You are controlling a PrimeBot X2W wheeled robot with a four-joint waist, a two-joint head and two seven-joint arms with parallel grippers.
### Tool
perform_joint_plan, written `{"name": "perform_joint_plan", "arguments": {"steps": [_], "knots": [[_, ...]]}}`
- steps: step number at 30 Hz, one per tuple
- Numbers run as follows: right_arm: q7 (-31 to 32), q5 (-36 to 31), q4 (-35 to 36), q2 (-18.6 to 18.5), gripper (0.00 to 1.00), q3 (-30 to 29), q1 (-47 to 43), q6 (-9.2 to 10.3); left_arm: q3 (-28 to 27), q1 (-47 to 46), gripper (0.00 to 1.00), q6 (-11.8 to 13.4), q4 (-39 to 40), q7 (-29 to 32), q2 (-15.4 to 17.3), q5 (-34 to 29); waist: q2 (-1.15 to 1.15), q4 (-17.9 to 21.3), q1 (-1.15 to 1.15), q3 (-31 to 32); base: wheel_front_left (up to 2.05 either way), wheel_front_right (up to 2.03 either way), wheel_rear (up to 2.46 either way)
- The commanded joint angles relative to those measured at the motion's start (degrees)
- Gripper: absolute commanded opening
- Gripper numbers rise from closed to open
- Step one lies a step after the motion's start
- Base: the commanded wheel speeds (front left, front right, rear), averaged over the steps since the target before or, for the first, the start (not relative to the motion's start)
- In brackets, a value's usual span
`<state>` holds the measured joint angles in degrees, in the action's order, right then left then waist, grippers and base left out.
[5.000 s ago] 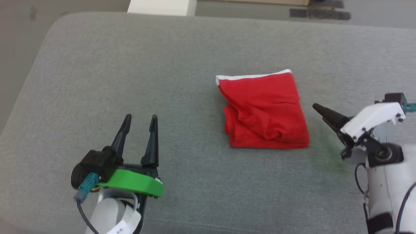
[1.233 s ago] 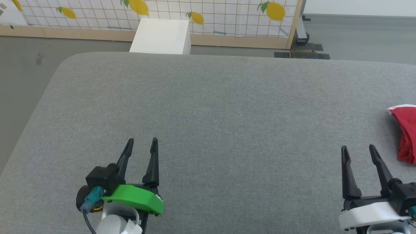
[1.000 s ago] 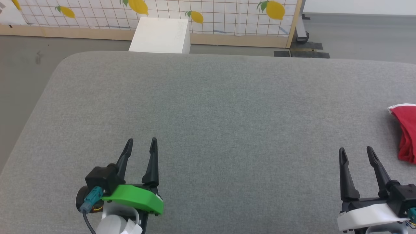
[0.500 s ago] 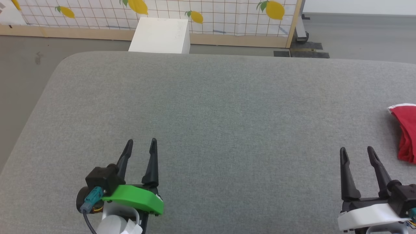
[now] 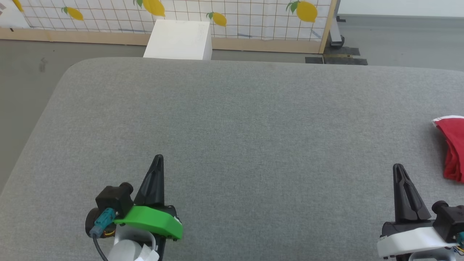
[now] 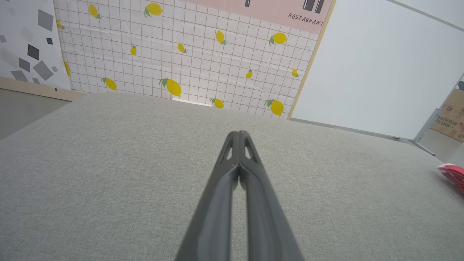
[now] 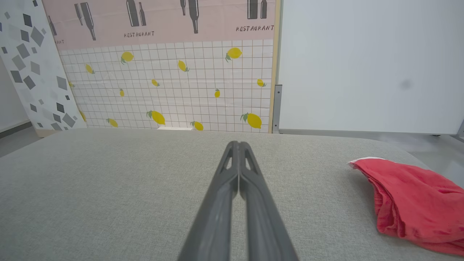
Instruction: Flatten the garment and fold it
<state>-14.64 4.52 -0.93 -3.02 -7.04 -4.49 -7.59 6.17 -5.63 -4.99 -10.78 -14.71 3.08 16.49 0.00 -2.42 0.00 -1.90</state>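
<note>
Head view: garment lying as compact red bundle with white trim at far right of grey padded surface. Folding is looking done, though layers are sitting loose. Left gripper and right gripper pointing forward, fingers pressed together, gripping nothing.
Left wrist view: tips meeting, nothing between; garment showing as red sliver far right.
Right wrist view: fingers meeting on air; garment lying near, to right, untouched.

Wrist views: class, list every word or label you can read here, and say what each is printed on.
"RESTAURANT": black capitals on the pink wall panel, under the bottle silhouettes, printed more than once.
Cardboard box: dark print, too blurred to read.
Red garment: no lettering shows.
</note>
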Motion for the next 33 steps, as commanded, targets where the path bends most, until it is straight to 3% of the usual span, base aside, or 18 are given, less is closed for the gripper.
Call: {"name": "perform_joint_plan", "arguments": {"steps": [1, 33], "knots": [[0.03, -0.01, 0.0, 0.0, 0.0, 0.01, 0.01, 0.0, -0.01, 0.01, 0.0, 0.01, 0.02, 0.03, 0.0, -0.03, 0.0, 0.01, 0.0, 0.0, 0.0, 0.0, 0.0], [4.2, -1.3, 0.27, 0.04, 0.0, 2.02, 1.29, 0.03, -1.77, 1.62, 0.0, 1.43, 3.09, 4.22, -0.06, -4.73, 0.0, 0.7, 0.0, 0.55, 0.0, 0.0, 0.0]]}}
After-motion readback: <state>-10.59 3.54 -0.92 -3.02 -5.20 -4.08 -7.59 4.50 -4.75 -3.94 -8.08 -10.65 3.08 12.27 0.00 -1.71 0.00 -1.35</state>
